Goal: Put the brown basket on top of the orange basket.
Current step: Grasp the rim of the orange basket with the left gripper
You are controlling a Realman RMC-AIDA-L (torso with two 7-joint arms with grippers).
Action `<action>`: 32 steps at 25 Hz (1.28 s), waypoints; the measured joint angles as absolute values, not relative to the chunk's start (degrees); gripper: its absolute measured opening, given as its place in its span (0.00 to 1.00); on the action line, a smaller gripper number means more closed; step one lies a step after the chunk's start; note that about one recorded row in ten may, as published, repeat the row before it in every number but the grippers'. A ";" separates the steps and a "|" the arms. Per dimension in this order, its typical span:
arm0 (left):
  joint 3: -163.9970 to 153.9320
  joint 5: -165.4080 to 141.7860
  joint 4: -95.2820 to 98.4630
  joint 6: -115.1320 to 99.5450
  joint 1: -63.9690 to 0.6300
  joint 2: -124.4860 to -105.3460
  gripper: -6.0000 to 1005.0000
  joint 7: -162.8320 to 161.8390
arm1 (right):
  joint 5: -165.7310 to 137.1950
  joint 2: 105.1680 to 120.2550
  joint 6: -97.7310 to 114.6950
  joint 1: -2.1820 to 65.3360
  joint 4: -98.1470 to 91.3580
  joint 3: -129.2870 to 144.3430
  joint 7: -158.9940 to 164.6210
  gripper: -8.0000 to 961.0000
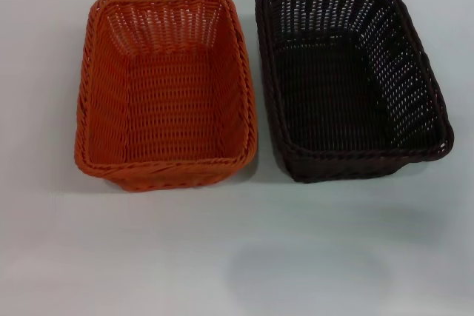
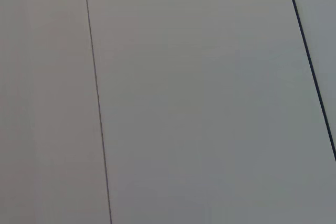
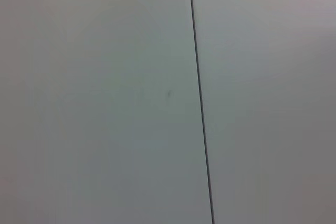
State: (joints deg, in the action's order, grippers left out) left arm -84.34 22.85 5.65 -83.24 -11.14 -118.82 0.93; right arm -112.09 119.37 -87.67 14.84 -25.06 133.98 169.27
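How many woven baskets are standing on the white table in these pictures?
2. The bright orange rectangular woven basket stands on the left of the white table; the very dark brown rectangular woven basket stands beside it on the right. None appears hidden.

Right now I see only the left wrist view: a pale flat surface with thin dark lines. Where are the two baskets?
Observer: In the head view, the orange basket stands on the white table, on the robot's left side.
Operator: And the brown one?
Observer: The brown basket stands beside it on the robot's right, upright, not stacked yet.
Operator: Do they touch each other?
Observer: Their rims come very close near the far end; I cannot tell if they touch.
Operator: Is anything inside them?
Observer: No, both look empty. Neither gripper shows in any view.
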 joint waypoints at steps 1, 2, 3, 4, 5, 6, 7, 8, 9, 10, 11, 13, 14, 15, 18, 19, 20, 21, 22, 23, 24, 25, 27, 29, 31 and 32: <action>-84.34 22.85 5.65 -83.24 -11.14 -118.82 0.83 0.93 | -112.09 119.37 -87.67 14.84 -25.06 133.98 169.27 0.87; -84.64 22.88 5.64 -83.24 -11.21 -118.81 0.83 0.79 | -112.11 119.39 -87.68 14.80 -25.06 134.02 169.27 0.87; -85.32 22.86 5.66 -83.28 -11.23 -118.77 0.83 0.71 | -112.14 119.41 -87.68 14.75 -25.08 134.07 169.27 0.87; -87.09 22.76 5.85 -83.49 -11.22 -118.71 0.83 0.61 | -112.20 119.44 -87.69 14.65 -25.14 134.13 169.27 0.87; -88.45 22.69 6.09 -83.74 -11.19 -118.63 0.83 0.62 | -112.23 119.46 -87.69 14.58 -25.18 134.16 169.27 0.87; -90.09 22.65 6.55 -84.12 -11.11 -118.53 0.82 0.68 | -112.23 119.48 -87.70 14.50 -25.22 134.18 169.27 0.87; -90.87 22.64 6.91 -84.35 -11.07 -118.44 0.82 0.71 | -112.24 119.51 -87.71 14.47 -25.24 134.22 169.27 0.87; -91.15 22.81 7.70 -84.28 -11.07 -118.39 0.82 0.61 | -112.24 119.53 -87.71 14.45 -25.24 134.28 169.28 0.87; -90.74 22.97 8.62 -83.77 -11.11 -118.39 0.82 0.52 | -112.24 119.53 -87.72 14.44 -25.24 134.55 169.28 0.87; -90.04 23.20 9.43 -83.07 -11.21 -118.39 0.82 0.50 | -112.24 119.53 -87.72 14.43 -25.25 134.84 169.28 0.87; -88.98 23.29 10.66 -81.47 -11.35 -118.40 0.82 0.69 | -112.24 119.53 -87.72 14.41 -25.27 135.26 169.28 0.87; -87.74 23.34 15.08 -76.14 -10.96 -118.32 0.82 1.47 | -112.24 119.53 -87.75 14.21 -25.36 135.81 169.28 0.87; -87.74 23.34 15.08 -76.14 -10.96 -118.32 0.82 1.47 | -112.24 119.52 -87.77 14.06 -25.44 135.89 169.27 0.87; -87.74 23.28 17.40 -74.03 -10.32 -118.23 0.82 1.63 | -112.24 119.47 -87.84 13.79 -25.62 136.03 169.28 0.87; -87.80 22.91 30.20 -61.07 -6.22 -118.06 0.81 4.66 | -112.24 119.47 -87.95 13.57 -25.81 136.16 169.28 0.87; -87.82 22.95 36.45 -54.47 -4.57 -118.03 0.81 7.41 | -112.25 119.46 -88.07 13.43 -25.85 136.20 169.28 0.87; -87.70 23.09 45.42 -44.08 -2.49 -118.00 0.81 11.10 | -112.24 119.47 -88.27 13.18 -25.87 136.23 169.28 0.87; -87.70 23.09 45.42 -44.08 -2.49 -118.00 0.81 11.10 | -112.24 119.47 -88.27 13.18 -25.87 136.23 169.28 0.87; -87.42 23.11 52.14 -36.11 -1.07 -117.89 0.81 11.84 | -112.24 119.47 -88.32 13.13 -25.88 136.23 169.29 0.87; -87.30 23.07 55.51 -31.59 -0.40 -117.70 0.81 11.55 | -112.24 119.47 -88.35 13.09 -25.91 136.23 169.31 0.87; -87.29 22.92 60.33 -25.83 0.38 -117.16 0.81 10.41 | -112.24 119.46 -88.35 13.07 -25.92 136.23 169.33 0.87; -87.51 22.80 65.19 -19.18 1.09 -116.40 0.81 9.07 | -112.24 119.43 -88.33 13.05 -25.94 136.23 169.35 0.87; -88.39 22.73 73.76 -7.08 1.96 -115.00 0.80 7.48 | -112.23 119.43 -88.20 13.05 -25.94 136.22 169.35 0.87; -88.75 22.70 80.80 4.04 2.26 -114.51 0.80 7.51 | -112.23 119.43 -87.92 13.16 -25.95 136.23 169.36 0.87; -87.27 22.67 88.05 17.67 1.71 -115.66 0.80 8.95 | -112.14 119.44 -87.75 13.29 -25.90 136.22 169.37 0.87; -85.62 22.64 91.36 24.61 0.73 -116.92 0.80 9.67 | -112.08 119.44 -87.69 13.35 -25.87 136.22 169.37 0.87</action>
State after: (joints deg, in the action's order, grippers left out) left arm -85.62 22.64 91.36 24.61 0.73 -116.92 9.67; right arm -112.09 119.44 -87.69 13.35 -25.87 136.22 169.37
